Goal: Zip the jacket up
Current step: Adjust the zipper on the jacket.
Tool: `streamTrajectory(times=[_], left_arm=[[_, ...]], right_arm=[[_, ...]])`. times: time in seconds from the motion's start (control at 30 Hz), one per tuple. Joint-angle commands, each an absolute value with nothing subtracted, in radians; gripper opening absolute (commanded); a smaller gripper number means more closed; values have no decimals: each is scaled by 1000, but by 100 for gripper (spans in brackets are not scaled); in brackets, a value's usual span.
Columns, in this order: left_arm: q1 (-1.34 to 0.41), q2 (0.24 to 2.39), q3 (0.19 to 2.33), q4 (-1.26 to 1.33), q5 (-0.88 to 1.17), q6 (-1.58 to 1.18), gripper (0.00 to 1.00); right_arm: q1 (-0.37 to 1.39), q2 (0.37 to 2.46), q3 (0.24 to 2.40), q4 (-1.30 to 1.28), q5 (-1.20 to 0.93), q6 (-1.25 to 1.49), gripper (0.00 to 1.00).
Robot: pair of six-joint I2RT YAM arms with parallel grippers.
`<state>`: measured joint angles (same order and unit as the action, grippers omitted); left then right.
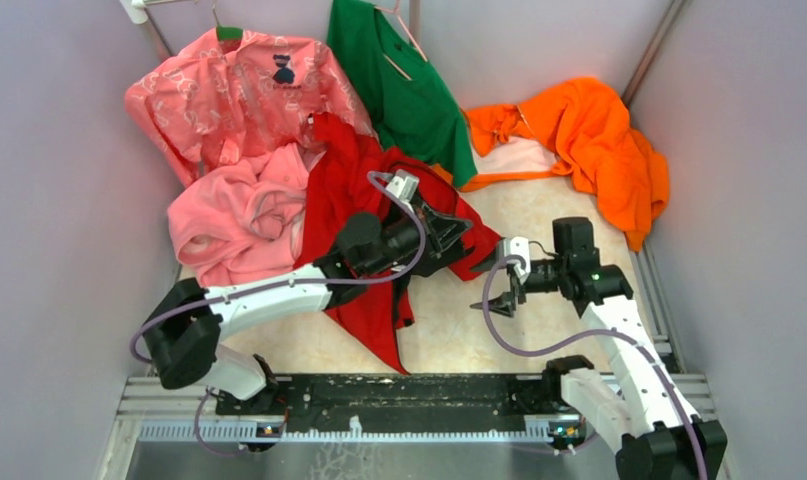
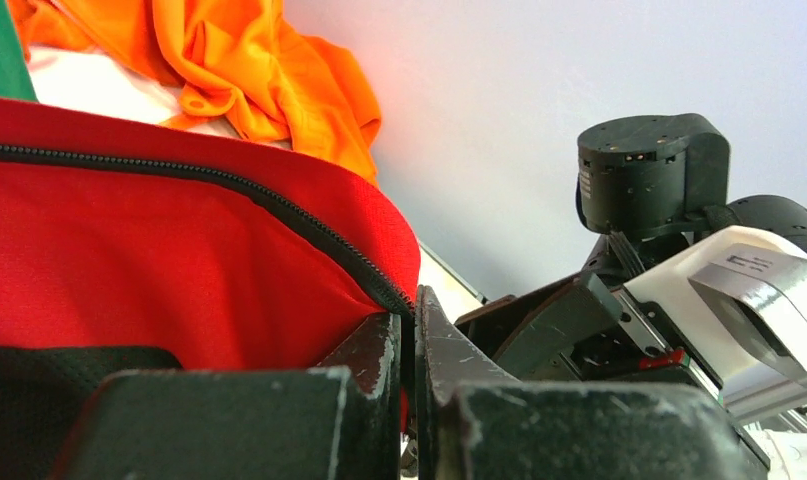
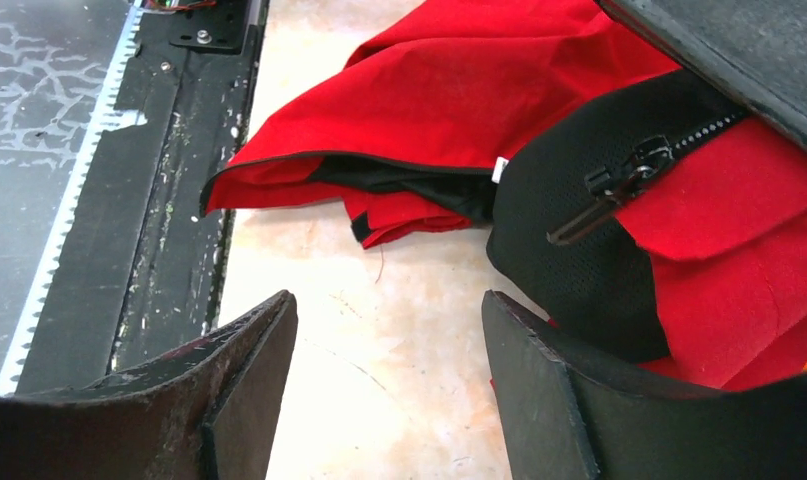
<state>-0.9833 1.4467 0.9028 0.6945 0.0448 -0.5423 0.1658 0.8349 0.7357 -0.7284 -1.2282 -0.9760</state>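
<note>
- In the middle of the table point(image 1: 449, 330), your red jacket point(image 1: 344, 200) lies crumpled, its front undone.
- Your left gripper point(image 2: 407, 335) is pinched tight on the jacket's edge, right at the zipper teeth point(image 2: 279, 205).
- Your right gripper point(image 3: 389, 330) hangs with its jaws spread over bare table, near the zipper pull point(image 3: 619, 190).

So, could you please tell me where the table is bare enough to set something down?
Bare table shows between the jacket, the right pincer and the black rail; a smaller patch lies between jacket and orange garment. The back left is crowded with pink garments and a green shirt.
</note>
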Motion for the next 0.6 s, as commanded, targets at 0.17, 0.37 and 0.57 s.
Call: streamTrajectory(times=[0.17,0.37,0.57], left_arm=[[-1004,1467,1032,490,-181,-636,0],[-1059,1512,1185,216,-399,-749,0],[-1113,1569,1305,50,-554,-790,0]], right_arm=[[158,847,792,-563,-1118,-787,62],[172,836,750,-407,-1089,-632,59],[195,856,723,-251,-1052,-513,54]])
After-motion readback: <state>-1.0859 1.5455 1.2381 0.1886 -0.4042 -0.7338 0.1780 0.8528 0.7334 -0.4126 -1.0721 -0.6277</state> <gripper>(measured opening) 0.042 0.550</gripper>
